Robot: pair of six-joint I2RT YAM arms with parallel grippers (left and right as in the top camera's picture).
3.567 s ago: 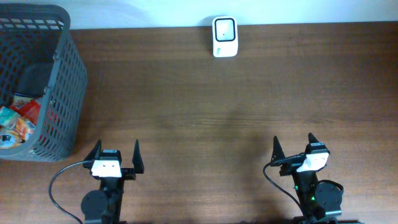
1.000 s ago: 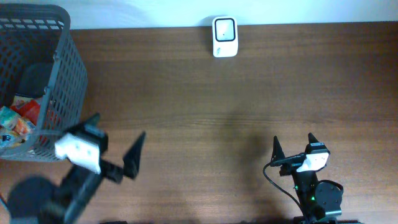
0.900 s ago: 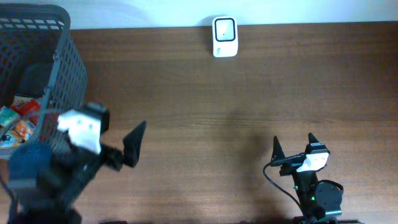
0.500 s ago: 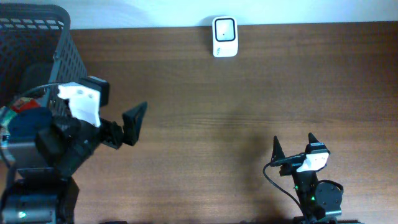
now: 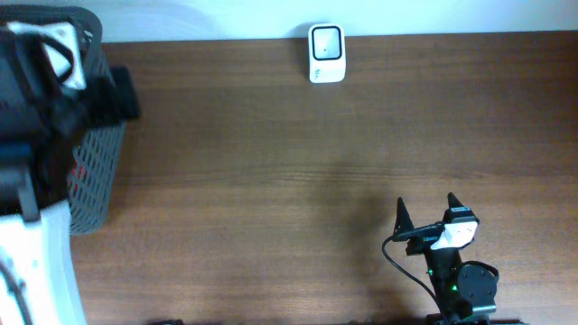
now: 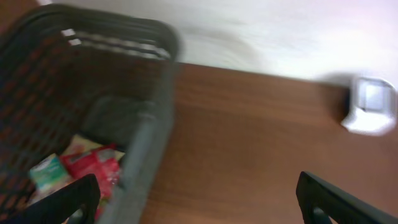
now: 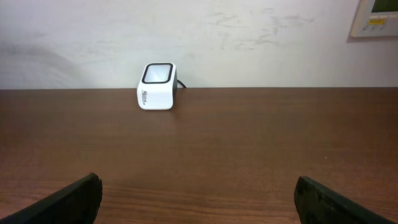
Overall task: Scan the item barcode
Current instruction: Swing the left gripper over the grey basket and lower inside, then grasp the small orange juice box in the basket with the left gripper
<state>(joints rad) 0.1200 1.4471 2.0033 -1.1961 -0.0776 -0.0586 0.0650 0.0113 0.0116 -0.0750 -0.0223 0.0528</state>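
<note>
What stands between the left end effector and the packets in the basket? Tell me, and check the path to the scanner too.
The basket's side wall stands between the left end effector and the red packet; the top is open, so it can likely reach from above. Between basket and scanner only bare table shows.

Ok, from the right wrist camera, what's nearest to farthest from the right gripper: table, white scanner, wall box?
1. Table, directly below the right gripper.
2. White scanner, at the table's far edge, left of middle.
3. Wall box, high up at far right.
</note>
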